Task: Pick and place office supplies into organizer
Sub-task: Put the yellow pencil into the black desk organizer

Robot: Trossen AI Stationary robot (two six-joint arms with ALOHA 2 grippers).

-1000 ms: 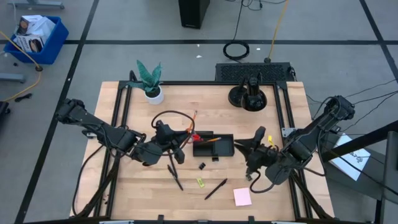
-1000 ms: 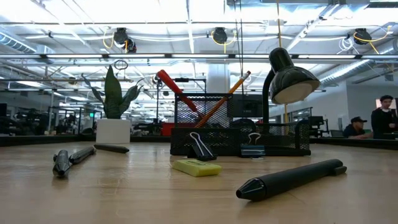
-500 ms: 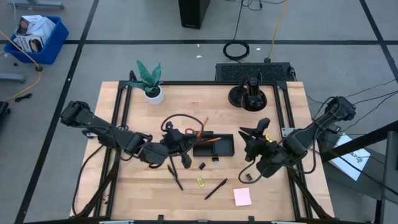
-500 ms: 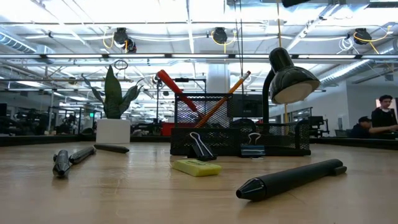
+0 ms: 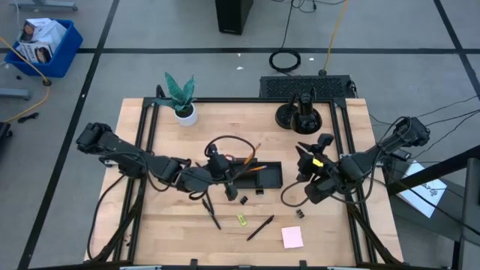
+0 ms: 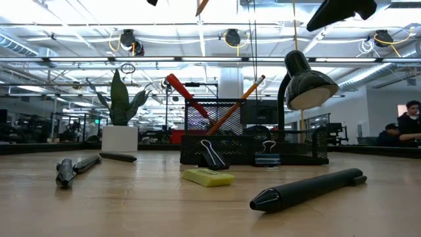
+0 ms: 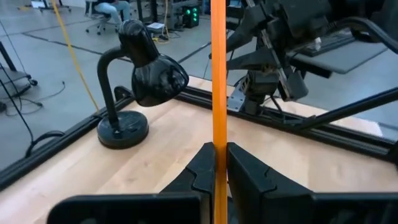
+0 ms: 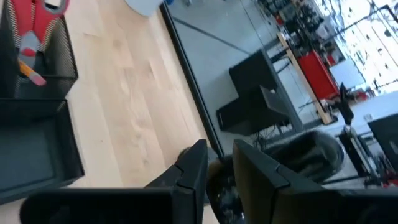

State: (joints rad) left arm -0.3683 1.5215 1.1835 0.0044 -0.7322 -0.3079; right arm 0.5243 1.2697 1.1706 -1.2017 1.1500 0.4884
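Your left gripper (image 5: 241,166) is clamped on an orange pencil (image 7: 219,93), fingers (image 7: 202,168) pinched tight against its shaft. Since a second ago that arm has carried the pencil rightward, from just left of the organizer (image 5: 256,175) to above its left end; the pencil tip now shows at the top of the low view. The organizer sits mid-table and already holds the red-handled scissors (image 6: 186,93) and another pencil (image 6: 237,105).

Your right gripper (image 5: 303,154) has come down a little and swung toward the far side, now just right of the organizer. Its fingers (image 8: 191,168) stand slightly apart with nothing between them.

Unmoved on the near table: black pens (image 5: 260,227), clips (image 5: 244,200), the yellow-green piece (image 5: 241,220) and the pink pad (image 5: 292,237).
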